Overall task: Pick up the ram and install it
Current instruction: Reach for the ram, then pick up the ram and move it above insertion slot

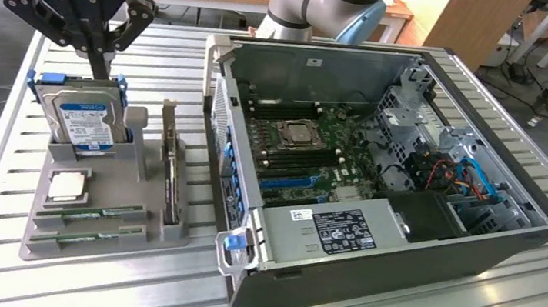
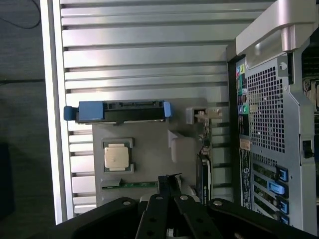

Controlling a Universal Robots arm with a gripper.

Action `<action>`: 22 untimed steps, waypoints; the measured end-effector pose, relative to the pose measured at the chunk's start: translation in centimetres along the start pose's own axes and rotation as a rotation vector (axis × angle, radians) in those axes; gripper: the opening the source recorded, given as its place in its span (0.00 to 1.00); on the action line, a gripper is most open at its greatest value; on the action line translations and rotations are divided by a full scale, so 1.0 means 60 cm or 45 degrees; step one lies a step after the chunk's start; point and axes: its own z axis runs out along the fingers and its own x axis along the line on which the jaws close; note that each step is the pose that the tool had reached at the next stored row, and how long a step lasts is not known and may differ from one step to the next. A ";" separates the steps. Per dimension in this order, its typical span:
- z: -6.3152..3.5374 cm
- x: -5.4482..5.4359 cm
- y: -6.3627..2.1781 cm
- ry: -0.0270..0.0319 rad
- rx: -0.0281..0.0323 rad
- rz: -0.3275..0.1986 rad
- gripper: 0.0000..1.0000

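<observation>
Two green ram sticks (image 1: 102,217) lie flat in slots at the near end of a grey holder tray (image 1: 174,238) on the exterior view's left. In the wrist view one ram stick (image 2: 132,184) shows as a thin green strip, partly behind my fingertips. My gripper (image 1: 101,70) hangs high over the tray's middle, between the upright hard drive (image 1: 82,120) and the ram. Its dark fingers (image 2: 164,185) meet at the tips, shut, with nothing between them.
The tray also holds a square silver processor (image 1: 66,186) and an upright card (image 1: 170,173). An open computer case (image 1: 545,223) lies to the exterior view's right, with its motherboard (image 1: 341,153) exposed. Everything rests on a slatted metal table (image 1: 83,287).
</observation>
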 end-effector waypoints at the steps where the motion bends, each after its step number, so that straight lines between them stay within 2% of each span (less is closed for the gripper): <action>1: 0.000 0.000 -0.003 0.0001 0.0000 0.000 0.11; 12: -0.002 -0.001 -0.036 0.0001 0.0000 0.000 0.11; 22: -0.002 -0.001 -0.036 0.0000 0.0000 0.000 0.11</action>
